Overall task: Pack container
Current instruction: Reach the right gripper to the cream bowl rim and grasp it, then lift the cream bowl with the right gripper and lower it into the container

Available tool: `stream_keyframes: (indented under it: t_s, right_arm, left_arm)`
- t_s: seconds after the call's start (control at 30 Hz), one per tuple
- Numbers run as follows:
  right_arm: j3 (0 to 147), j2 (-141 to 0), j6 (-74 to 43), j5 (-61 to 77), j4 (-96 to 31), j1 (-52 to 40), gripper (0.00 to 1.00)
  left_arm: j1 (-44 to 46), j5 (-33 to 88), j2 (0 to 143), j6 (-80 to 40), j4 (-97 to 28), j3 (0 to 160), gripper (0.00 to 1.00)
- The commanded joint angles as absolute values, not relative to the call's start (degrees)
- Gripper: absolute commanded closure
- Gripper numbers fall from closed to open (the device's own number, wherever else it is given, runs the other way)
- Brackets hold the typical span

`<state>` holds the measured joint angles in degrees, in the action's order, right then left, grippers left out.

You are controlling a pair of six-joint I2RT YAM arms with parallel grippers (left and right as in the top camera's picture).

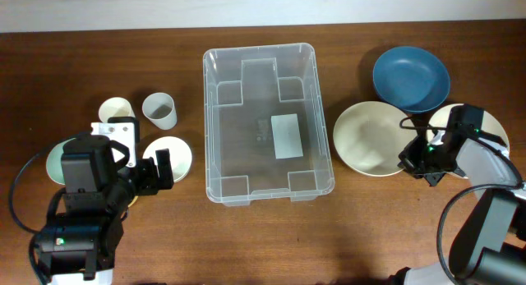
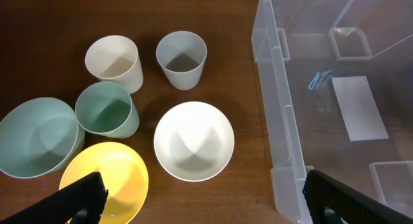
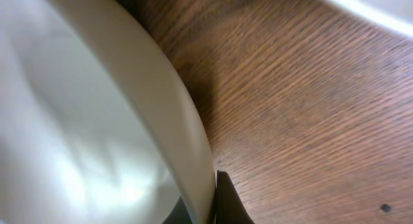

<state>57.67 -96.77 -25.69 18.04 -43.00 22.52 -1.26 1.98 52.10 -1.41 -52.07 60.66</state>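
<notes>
Grained wooden table [image 1: 263,236]; right end effector [image 1: 408,159] pinches smooth cream plate [image 1: 366,137] at rim, left end effector [image 1: 156,172] gapes wide.

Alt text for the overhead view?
A clear container sits mid-table. Left of it, the open left gripper hovers by cups and bowls; right of it, the right gripper is shut on a cream plate's rim, beside a blue plate.

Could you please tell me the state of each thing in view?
container, upright, empty.
cream plate, rim gripped.
blue plate, upright, empty.
grey cup, upright, empty.
white bowl, upright, empty.
left pincer, open, holding nothing.
right pincer, shut on cream plate.
</notes>
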Motion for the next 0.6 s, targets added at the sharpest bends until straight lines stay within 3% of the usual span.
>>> stream_keyframes:
  t_s: [0.0,0.3,0.57]
  right_arm:
    - [60.31,-93.62,-25.71,17.15,-44.07,22.9,0.96]
    - [68.66,-86.35,-21.69,14.63,-52.45,22.28,0.96]
    - [89.95,-81.8,-18.17,7.66,-64.34,10.07,0.96]
  left_arm:
    - [-1.54,1.98,52.07,-1.93,-51.9,62.0,0.0]
    - [-1.54,1.98,52.07,-1.93,-51.9,61.98,0.0]
    - [-1.54,2.0,52.07,-1.93,-51.92,61.98,0.0]
